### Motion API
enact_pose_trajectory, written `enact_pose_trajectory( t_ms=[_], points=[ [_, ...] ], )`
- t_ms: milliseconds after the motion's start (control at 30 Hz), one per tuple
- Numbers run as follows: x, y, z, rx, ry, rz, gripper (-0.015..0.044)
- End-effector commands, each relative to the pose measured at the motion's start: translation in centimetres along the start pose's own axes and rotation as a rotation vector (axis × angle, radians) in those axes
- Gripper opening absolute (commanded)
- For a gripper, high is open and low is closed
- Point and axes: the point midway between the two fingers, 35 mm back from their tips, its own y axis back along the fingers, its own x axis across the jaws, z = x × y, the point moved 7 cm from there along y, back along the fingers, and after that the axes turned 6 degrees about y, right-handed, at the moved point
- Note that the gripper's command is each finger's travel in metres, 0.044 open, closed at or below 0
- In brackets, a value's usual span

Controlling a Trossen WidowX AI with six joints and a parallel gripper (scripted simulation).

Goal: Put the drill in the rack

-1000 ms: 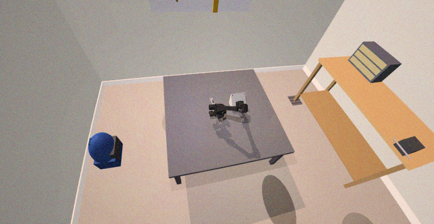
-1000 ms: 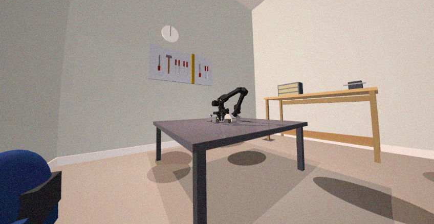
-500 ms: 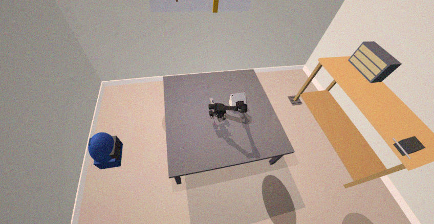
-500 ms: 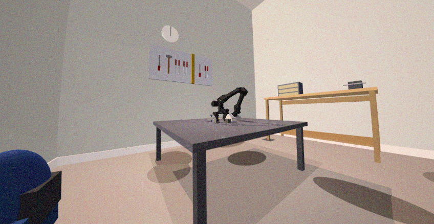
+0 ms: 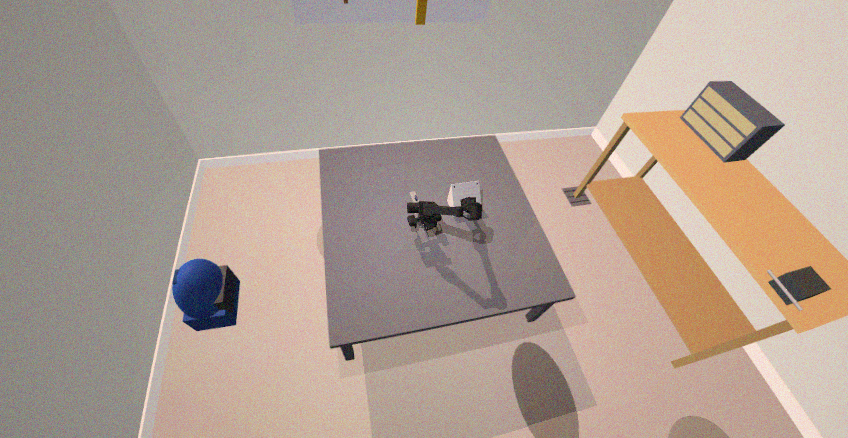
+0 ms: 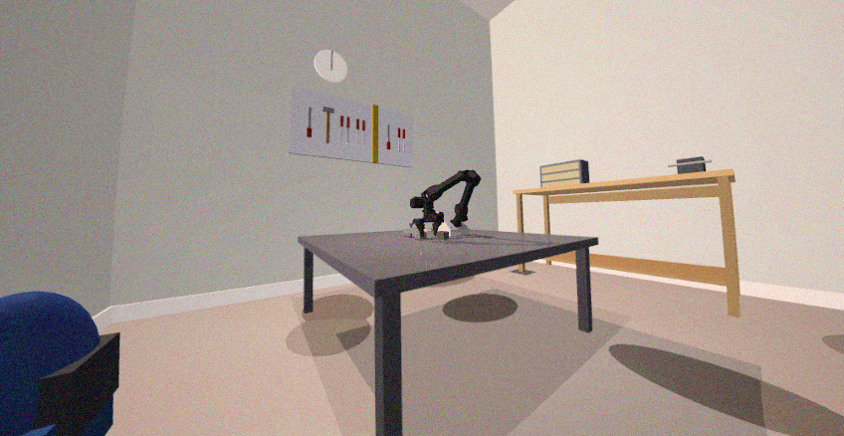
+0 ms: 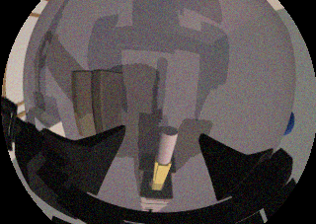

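Observation:
My gripper [image 7: 164,133] [image 6: 428,231] is open, low over the grey table [image 5: 380,297] [image 6: 491,260]. In the wrist view its fingers stand wide on either side of a pale cylinder with a yellow section [image 7: 160,173], which looks like the drill. Nothing is gripped. The yellow section meets a dark block [image 7: 165,190] at the bottom of the view. A brown-grey grooved block [image 7: 108,98], possibly the rack, lies just beyond the left finger's tip. I cannot make out the key with certainty; the top and exterior views show these parts too small.
A white box [image 5: 465,190] stands beside the arm [image 5: 447,210] [image 6: 447,184]. A small pale piece [image 5: 414,196] stands behind the arm's left end. A wooden bench [image 5: 731,201] [image 6: 627,184] is by the right wall, and a blue ball-shaped object [image 5: 198,286] [image 6: 47,336] is at the left.

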Motion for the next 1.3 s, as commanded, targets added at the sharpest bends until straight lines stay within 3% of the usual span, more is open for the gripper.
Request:
enact_pose_trajectory(
  t_ms=[0, 433, 667, 1267],
  points=[
    [-0.01, 0.02, 0.03, 0.000, 0.000, 0.000, 0.0387],
    [-0.01, 0.02, 0.03, 0.000, 0.000, 0.000, 0.0046],
    [-0.01, 0.02, 0.03, 0.000, 0.000, 0.000, 0.0000],
    [0.03, 0.28, 0.44, -0.002, 0.004, 0.000, 0.0000]
  ],
)
